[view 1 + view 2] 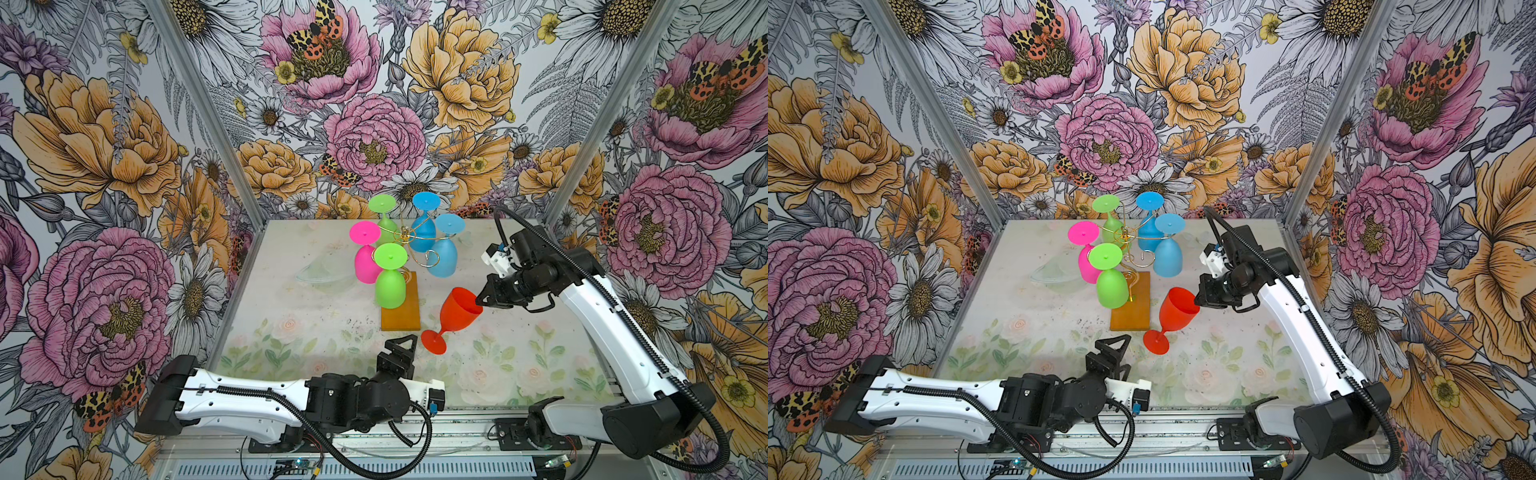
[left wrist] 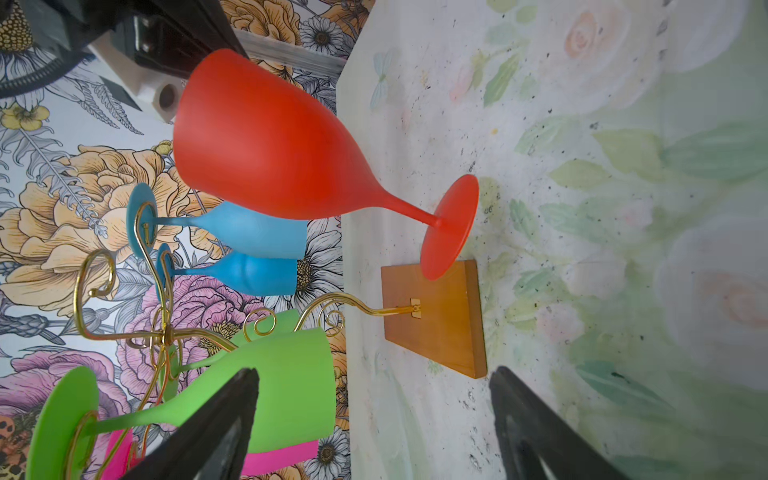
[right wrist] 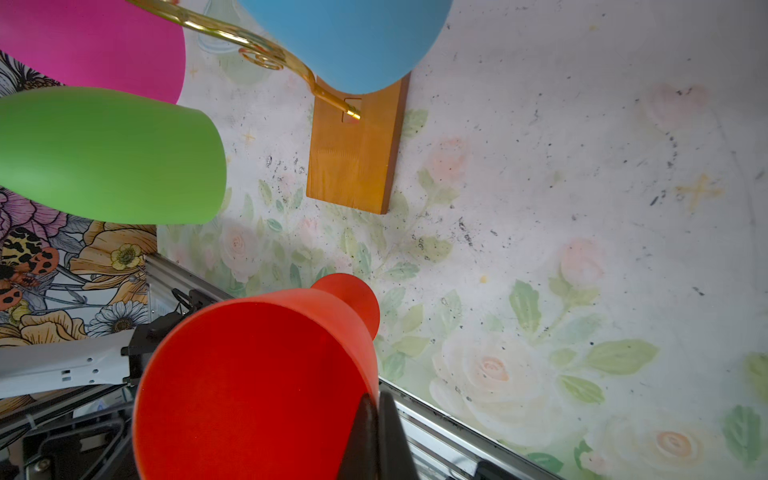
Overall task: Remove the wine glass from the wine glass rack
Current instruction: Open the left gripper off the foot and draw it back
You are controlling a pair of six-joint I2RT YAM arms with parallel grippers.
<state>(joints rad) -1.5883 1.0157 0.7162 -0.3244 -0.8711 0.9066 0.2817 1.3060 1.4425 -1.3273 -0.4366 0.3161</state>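
Left gripper (image 1: 402, 341): we see its fingers (image 2: 216, 419) spread wide with nothing between them. The red glass's foot sits just beyond their tips.
Wine glass rack (image 1: 401, 316): ahead of the left fingers and off to the side of the right ones. The hanging glasses (image 1: 390, 282), pink, green and blue, are on it bowl-down.
Red wine glass (image 1: 457, 309): off the rack and tilted, between the two grippers. Its foot is low beside the rack's base; we cannot tell whether it rests on the table (image 1: 291, 324).
Right gripper (image 1: 481, 299): pinched shut on the bowl's rim, with one of its fingers (image 3: 397, 444) outside the wall and one inside.
Handling: we judge the glass light, stiff and matte, so unlikely to slip, though it may swing from a rim pinch.
Hold: we would favour the stem, or a grip across the bowl.
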